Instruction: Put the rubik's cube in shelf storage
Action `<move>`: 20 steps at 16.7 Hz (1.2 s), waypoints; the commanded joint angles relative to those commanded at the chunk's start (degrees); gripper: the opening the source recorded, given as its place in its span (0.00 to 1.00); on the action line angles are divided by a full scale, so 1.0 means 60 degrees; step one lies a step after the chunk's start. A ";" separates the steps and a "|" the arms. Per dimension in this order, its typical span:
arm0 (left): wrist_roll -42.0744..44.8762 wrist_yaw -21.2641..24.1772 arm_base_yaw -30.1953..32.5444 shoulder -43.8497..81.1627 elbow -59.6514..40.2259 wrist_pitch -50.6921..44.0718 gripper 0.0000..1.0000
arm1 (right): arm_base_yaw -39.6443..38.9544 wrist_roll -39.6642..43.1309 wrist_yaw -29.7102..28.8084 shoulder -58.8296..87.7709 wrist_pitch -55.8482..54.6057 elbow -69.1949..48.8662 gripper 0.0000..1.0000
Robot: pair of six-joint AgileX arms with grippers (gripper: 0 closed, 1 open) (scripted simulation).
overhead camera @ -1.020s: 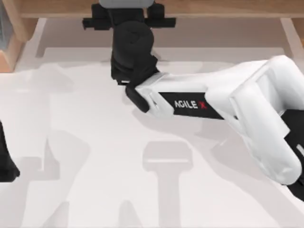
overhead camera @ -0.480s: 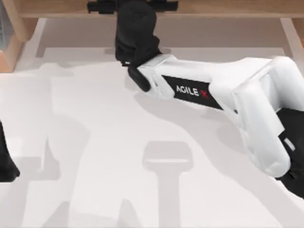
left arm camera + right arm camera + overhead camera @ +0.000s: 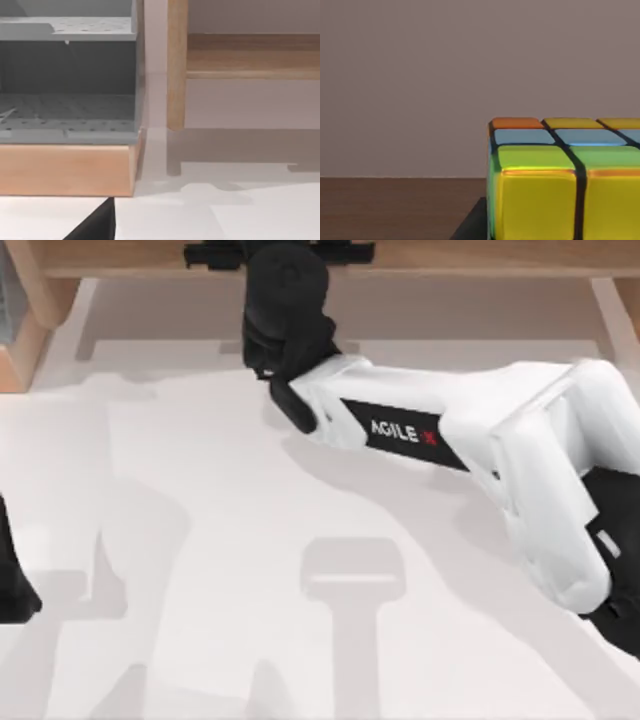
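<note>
Rubik's cube [image 3: 565,185] close before right claw, above shelf storage [image 3: 395,207] board

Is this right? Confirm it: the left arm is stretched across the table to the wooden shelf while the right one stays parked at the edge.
Not quite: the sides are swapped. In the top view the right arm stretches to the shelf storage, its right gripper at the board, and the left arm sits parked at the table's left edge.

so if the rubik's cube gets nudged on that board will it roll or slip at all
The rubik's cube looks unlikely to roll: its faces are flat and its edges square. The tiles look glossy, so it may slide a bit on the brown board rather than tip. It probably stays rigid, since the tiles sit in an even grid.
</note>
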State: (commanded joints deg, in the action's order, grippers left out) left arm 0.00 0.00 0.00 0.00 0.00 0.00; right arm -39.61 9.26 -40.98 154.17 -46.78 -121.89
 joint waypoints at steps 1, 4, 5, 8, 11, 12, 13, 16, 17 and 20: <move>0.0000 0.0000 0.0000 0.0000 0.0000 0.0000 1.00 | 0.0000 0.0000 0.0000 0.0000 0.0000 0.0000 0.45; 0.0000 0.0000 0.0000 0.0000 0.0000 0.0000 1.00 | 0.0000 0.0000 0.0000 0.0000 0.0000 0.0000 0.68; 0.0000 0.0000 0.0000 0.0000 0.0000 0.0000 1.00 | 0.0000 0.0000 0.0000 0.0000 0.0000 0.0000 0.75; 0.0000 0.0000 0.0000 0.0000 0.0000 0.0000 1.00 | 0.0000 0.0000 0.0000 0.0000 0.0000 0.0000 0.98; 0.0000 0.0000 0.0000 0.0000 0.0000 0.0000 1.00 | 0.0000 0.0000 0.0000 0.0000 0.0000 0.0000 1.00; 0.0000 0.0000 0.0000 0.0000 0.0000 0.0000 1.00 | 0.0000 0.0000 0.0000 0.0000 0.0000 0.0000 1.00; 0.0000 0.0000 0.0000 0.0000 0.0000 0.0000 1.00 | 0.0000 0.0000 0.0000 0.0000 0.0000 0.0000 1.00; 0.0000 0.0000 0.0000 0.0000 0.0000 0.0000 1.00 | 0.0000 0.0000 0.0000 0.0000 0.0000 0.0000 1.00; 0.0000 0.0000 0.0000 0.0000 0.0000 0.0000 1.00 | -0.0039 0.0000 -0.0001 -0.0002 -0.0001 0.0002 1.00; 0.0000 0.0000 0.0000 0.0000 0.0000 0.0000 1.00 | 0.0048 0.0131 0.0127 -0.0123 -0.0091 0.0148 1.00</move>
State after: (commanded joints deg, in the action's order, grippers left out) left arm 0.00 0.00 0.00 0.00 0.00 0.00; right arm -39.32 10.05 -40.22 153.44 -47.32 -121.01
